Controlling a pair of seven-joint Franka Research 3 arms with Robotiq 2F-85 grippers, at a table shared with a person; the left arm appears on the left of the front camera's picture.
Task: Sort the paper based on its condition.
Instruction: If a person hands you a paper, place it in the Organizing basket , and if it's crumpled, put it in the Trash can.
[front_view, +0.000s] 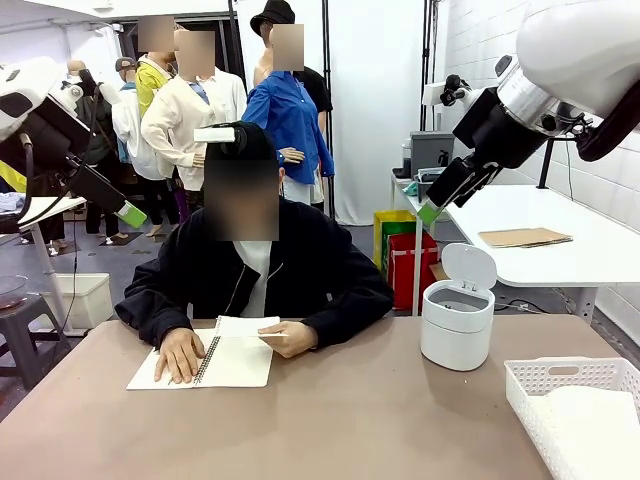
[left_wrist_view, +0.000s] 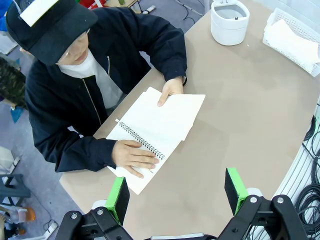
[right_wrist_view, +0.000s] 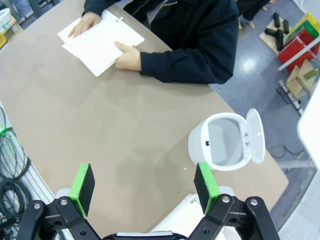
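Observation:
A person at the far side presses one hand (front_view: 180, 352) on an open spiral notebook (front_view: 205, 365) and with the other hand (left_wrist_view: 170, 92) holds a white sheet of paper (left_wrist_view: 175, 112) over its right page. Whether that sheet is loose or still bound, I cannot tell. My left gripper (front_view: 129, 213) hangs high at the left, open and empty; in its wrist view the left gripper (left_wrist_view: 176, 194) looks down on the notebook. High at the right my right gripper (front_view: 431, 211) is also open and empty, and the right gripper (right_wrist_view: 143, 187) hovers over bare table near the bin.
A white round bin (front_view: 458, 325) with its lid up stands at the right of the brown table (front_view: 330, 430). A white slotted basket (front_view: 545, 385) at the near right corner holds white sheets (front_view: 590, 410). Behind, another white table carries a brown cardboard sheet (front_view: 525, 237).

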